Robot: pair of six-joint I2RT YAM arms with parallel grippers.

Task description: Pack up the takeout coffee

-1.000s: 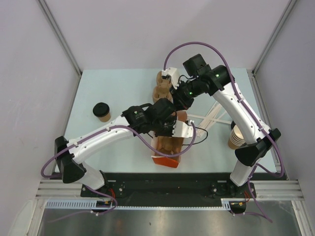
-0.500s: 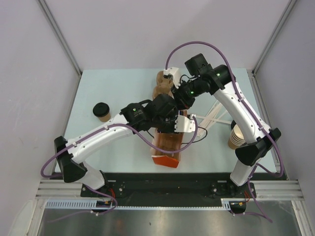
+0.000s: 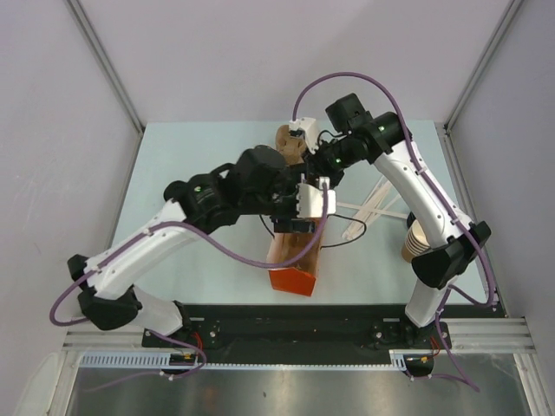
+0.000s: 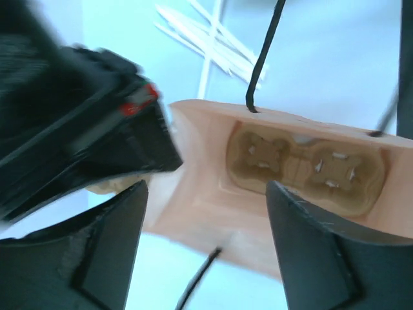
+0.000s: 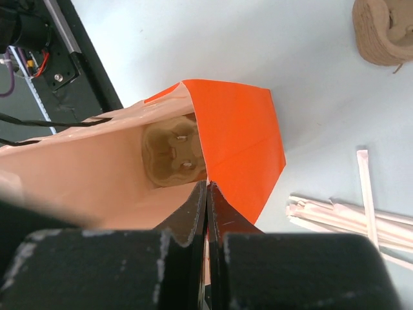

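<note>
Paper bag (image 3: 293, 260) held open, cup holder (image 4: 303, 166) sitting inside.
The right pincer (image 5: 206, 194) is pinched tight on the bag's rim. The left pincer (image 4: 206, 194) is spread wide, holding nothing, over the bag's mouth. The coffee cup shows partly behind the left arm. Next, I think: grab it gently, keep it upright.

Your left arm (image 3: 146, 243) & right arm (image 3: 427, 195) match: white rounded link shells, black joint housings. Purple cable (image 3: 347, 75) loops along each, plus thin black wires nr the orange-bottomed kraft paper bag (image 3: 293, 279). Green LEDs (image 3: 379, 133) glow on black sections nr the bag; white camera box (image 3: 314, 199) on each wrist by the bag. Left gripper (image 4: 205, 194): matte black fingers (image 4: 316, 258), edges scuffed; red mark (image 4: 139, 102) on a blurred black housing.
</note>
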